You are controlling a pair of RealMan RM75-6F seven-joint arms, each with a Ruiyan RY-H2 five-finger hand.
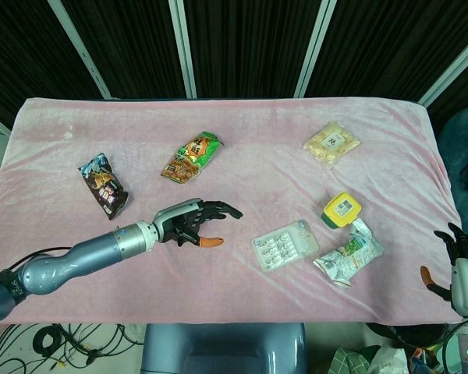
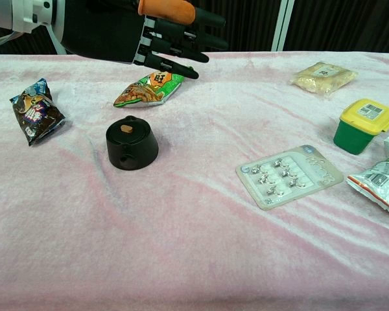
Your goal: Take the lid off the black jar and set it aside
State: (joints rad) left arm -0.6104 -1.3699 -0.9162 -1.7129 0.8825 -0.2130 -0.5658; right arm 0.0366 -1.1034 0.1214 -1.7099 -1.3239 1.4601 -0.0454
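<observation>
Reaching in from the lower left of the head view, our left hand [image 1: 193,220] is hovering over the middle-left of the pink cloth [image 1: 242,140], fingers stretched out and spread, holding nothing. In the chest view the same hand [image 2: 152,35] is filling the upper left of the frame, palm side down, with its orange thumb tip on top and the dark fingers pointing right.

We are seeing the black jar [image 2: 131,143] only in the chest view, standing upright at left of centre on the cloth, its lid [image 2: 127,129] on top. In the head view the hand is covering that spot, so the jar is hidden there.

Moving rightward, a dark snack bag [image 1: 104,185] is lying at far left, a green and orange snack bag [image 1: 192,157] just above the hand, a blister pack [image 1: 285,245] at centre right, a green tub with a yellow lid [image 1: 342,209] beside it, a crumpled packet [image 1: 349,255] below that, and a pale bag [image 1: 331,142] toward the upper right.

Our right hand [image 1: 456,261] is sitting at the lower right edge of the head view, off the cloth; only part of it is showing, and its fingers are open, the thumb held apart from them.
</observation>
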